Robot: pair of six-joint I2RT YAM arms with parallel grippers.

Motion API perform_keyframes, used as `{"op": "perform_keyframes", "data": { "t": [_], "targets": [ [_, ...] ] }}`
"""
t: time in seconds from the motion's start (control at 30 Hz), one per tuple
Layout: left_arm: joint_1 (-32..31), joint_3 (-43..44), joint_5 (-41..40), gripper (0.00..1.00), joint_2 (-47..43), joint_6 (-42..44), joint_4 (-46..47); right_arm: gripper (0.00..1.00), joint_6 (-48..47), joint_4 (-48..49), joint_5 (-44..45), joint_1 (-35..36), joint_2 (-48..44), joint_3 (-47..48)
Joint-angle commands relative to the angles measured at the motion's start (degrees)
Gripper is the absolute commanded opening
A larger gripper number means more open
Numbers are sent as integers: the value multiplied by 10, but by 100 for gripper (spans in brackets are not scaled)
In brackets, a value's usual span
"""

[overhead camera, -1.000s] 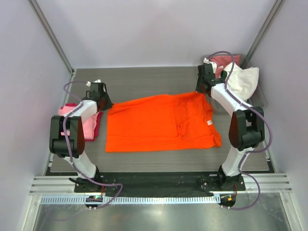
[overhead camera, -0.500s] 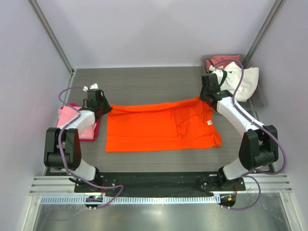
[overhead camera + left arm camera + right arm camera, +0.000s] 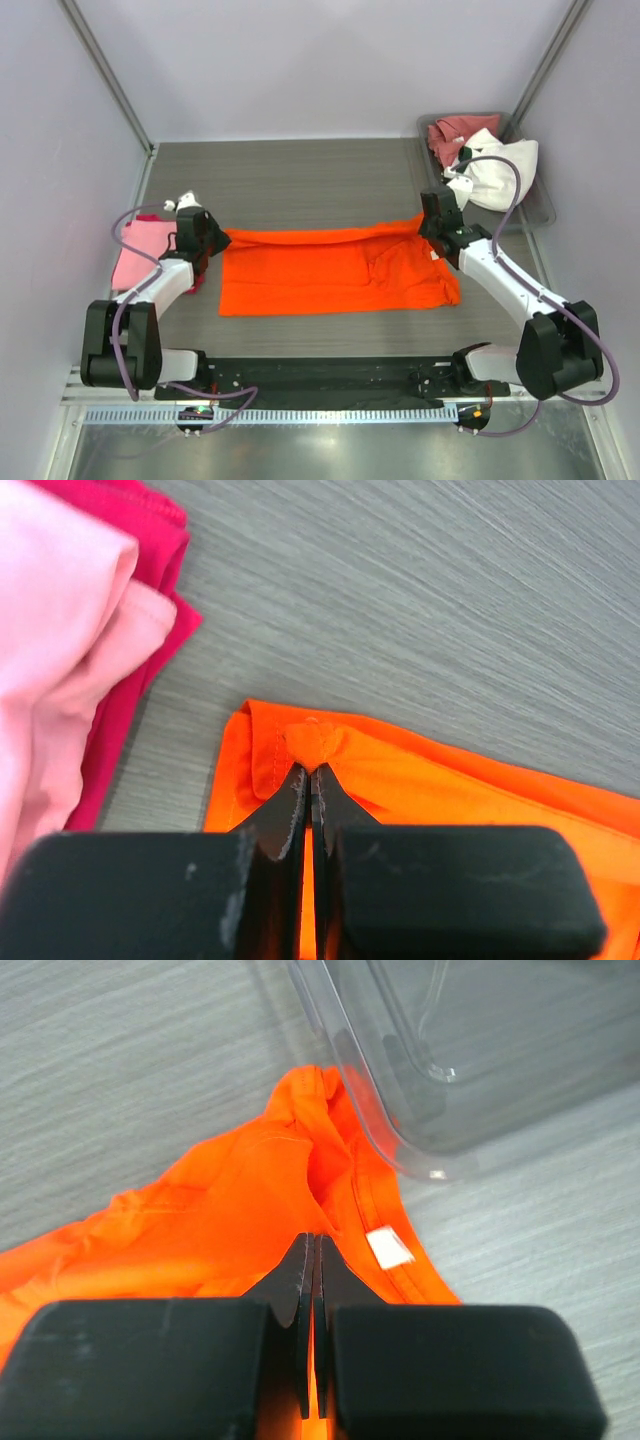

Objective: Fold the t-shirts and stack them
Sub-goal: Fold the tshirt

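The bright orange t-shirt (image 3: 330, 272) lies across the table's middle, its far edge folded toward the front. My left gripper (image 3: 208, 240) is shut on its far left corner (image 3: 318, 748). My right gripper (image 3: 432, 222) is shut on its far right edge near the collar and white label (image 3: 388, 1247). A light pink t-shirt (image 3: 135, 255) lies on a magenta one (image 3: 150, 670) at the left edge. A dusty rose-red t-shirt (image 3: 452, 133) and a white one (image 3: 500, 170) lie in the bin at the back right.
A clear plastic bin (image 3: 540, 205) stands at the back right; its corner (image 3: 400, 1110) is just beyond my right gripper. Grey walls and metal posts enclose the table. A black rail (image 3: 330, 375) runs along the front edge.
Both grippers have pulled the orange shirt's far edge toward the front, so the shirt now shows as a narrower folded band. Both arms have stretched nearer.
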Motion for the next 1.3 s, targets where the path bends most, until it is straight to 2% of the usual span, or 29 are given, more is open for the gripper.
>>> {"op": "perform_keyframes", "data": {
  "t": [0.0, 0.23, 0.67, 0.7, 0.73, 0.77, 0.8, 0.83, 0.9, 0.93, 1.03, 1.1, 1.27],
  "targets": [
    [-1, -29, -13, 0, -24, -17, 54, 1, 36, 44, 28, 5, -38, -37],
    [-1, -75, -18, 0, -60, -30, 85, 1, 68, 61, 34, 17, -79, -104],
    [-1, -107, -26, 4, -87, -49, 100, 3, 144, 75, 36, 52, -200, -223],
    [-1, -116, -27, 7, -90, -56, 102, 6, 150, 76, 41, 54, -209, -229],
    [-1, -121, -29, 30, -95, -61, 105, 10, 155, 76, 44, 57, -225, -242],
    [-1, -126, -37, 37, -107, -64, 109, 16, 164, 79, 48, 62, -238, -250],
    [-1, -141, -41, 50, -118, -67, 113, 32, 166, 83, 58, 64, -252, -258],
    [-1, -150, -44, 57, -130, -72, 117, 41, 168, 85, 63, 66, -281, -273],
    [-1, -162, -63, 66, -177, -75, 115, 51, 156, 98, 69, 66, -311, -285],
    [-1, -169, -70, 70, -193, -77, 112, 52, 149, 104, 69, 66, -325, -292],
    [-2, -149, -88, 74, -252, -75, 49, 52, 124, 111, 58, 66, -333, -276],
    [-2, -128, -86, 74, -271, -79, 16, 53, 102, 114, 44, 66, -297, -256],
    [-3, -48, -57, 77, -254, -82, -67, 52, 63, 119, -79, 65, -168, -160]
  ]
}}
